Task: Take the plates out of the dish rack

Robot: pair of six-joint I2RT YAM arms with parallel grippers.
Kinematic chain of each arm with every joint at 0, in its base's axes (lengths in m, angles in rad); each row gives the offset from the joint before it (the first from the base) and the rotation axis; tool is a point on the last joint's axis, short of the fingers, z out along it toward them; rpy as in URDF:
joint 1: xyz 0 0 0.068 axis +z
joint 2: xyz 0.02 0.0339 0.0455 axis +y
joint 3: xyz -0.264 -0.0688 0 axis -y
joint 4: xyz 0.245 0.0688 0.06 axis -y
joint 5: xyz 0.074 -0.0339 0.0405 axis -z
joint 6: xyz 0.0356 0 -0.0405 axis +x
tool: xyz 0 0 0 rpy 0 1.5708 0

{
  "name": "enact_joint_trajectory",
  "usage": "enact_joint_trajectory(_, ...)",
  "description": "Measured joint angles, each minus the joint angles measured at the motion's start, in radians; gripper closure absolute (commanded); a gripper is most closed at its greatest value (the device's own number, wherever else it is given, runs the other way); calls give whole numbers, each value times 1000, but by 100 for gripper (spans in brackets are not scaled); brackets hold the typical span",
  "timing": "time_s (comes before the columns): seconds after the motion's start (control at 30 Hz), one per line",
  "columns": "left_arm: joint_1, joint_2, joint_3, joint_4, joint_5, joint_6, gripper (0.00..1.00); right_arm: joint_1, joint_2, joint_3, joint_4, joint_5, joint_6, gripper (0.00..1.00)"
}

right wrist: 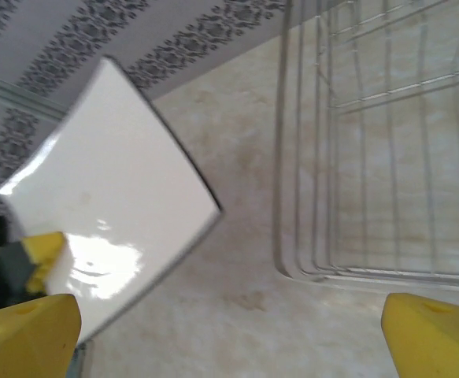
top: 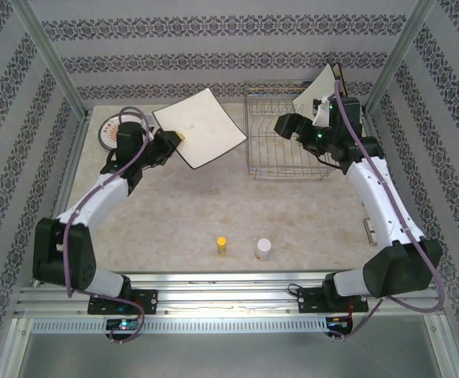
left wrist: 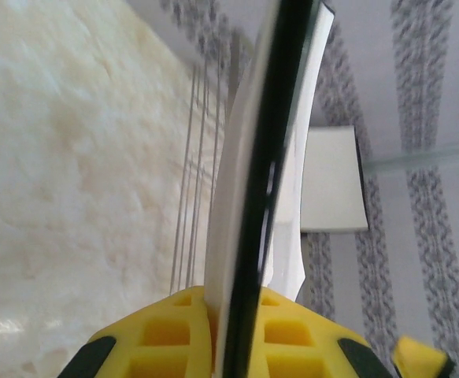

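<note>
So my left gripper (top: 175,139) is clamped on one edge of a square plate (top: 201,126), and the yellow pads (left wrist: 166,331) squeeze it from both sides. In the left wrist view I see it edge-on: thin, slightly curved, glossy cream-white with a dark line along the rim. From above, the side facing up is plain pale with just a faint mark or two. I can't see any pattern on it from here.

The plate hangs tilted above the table (top: 292,213), left of the dish rack (top: 288,134) and clear of its wires. One corner points toward the back wall.

My right gripper (top: 284,126) sits over the left part of the rack with its jaws spread wide and nothing between them. The two yellow fingertips (right wrist: 28,331) sit at opposite bottom corners of the right wrist view. Between them it's just marble-looking tabletop, the rack's near corner and the held plate.

Other stuff around:
- a second square plate (top: 317,88) leans in the rack's far right corner, close behind my right wrist
- a round plate (top: 107,130) with an orange-red centre lies flat at the far left, partly hidden under my left arm
- a small yellow-topped bottle (top: 222,246) and a small white jar (top: 264,249) stand near the front edge, well apart from everything else

The slots at the front of the rack look bare.
</note>
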Motion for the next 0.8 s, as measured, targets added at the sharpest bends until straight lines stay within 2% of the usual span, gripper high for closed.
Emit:
enact_joint_trajectory(0.2, -61, -129, -110, 2, -353, -30, 100, -1, -3, 60, -240, 150, -163, 2)
enact_joint_trajectory(0.4, -138, -93, -199, 8, -606, -77, 100, 0, 0, 100, -359, 227, -235, 2)
enact_joint_trajectory(0.53, -165, -3, -215, 63, -694, -110, 100, 14, 14, 138, -412, 274, -264, 2)
enact_joint_trajectory(0.8, -171, 206, -244, 317, -781, -208, 100, 96, 77, 185, -455, 355, -282, 2)
